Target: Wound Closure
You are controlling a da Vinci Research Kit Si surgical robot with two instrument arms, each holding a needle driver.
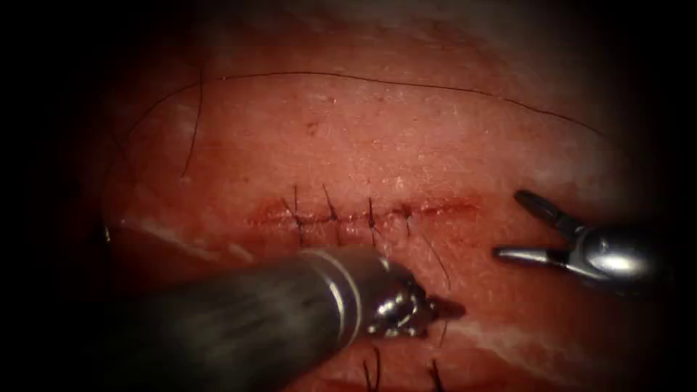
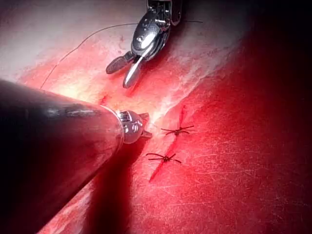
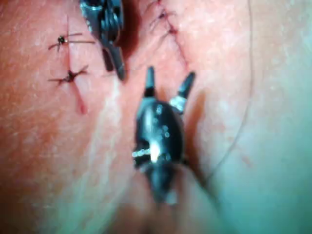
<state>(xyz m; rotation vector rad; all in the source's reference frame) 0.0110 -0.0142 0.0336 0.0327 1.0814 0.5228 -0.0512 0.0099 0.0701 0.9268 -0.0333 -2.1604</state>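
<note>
Your right tool [image 1: 519, 226] sits at 3 o'clock, right of the cut [image 1: 363, 215], jaws spread wide, holding nothing. Your left tool [image 1: 443, 310] comes in from 7 o'clock, tip just below the cut's stitches [image 1: 332, 215]; jaws are open in a V, and they hold nothing. Thread arcs from 10 o'clock across 12 to 2, lying slack on the tissue [image 1: 406, 138]. I can't make out the needle anywhere. My read: you're between stitches, several already placed. Next move calls for finding the needle and taking a firm hold on it.
</note>
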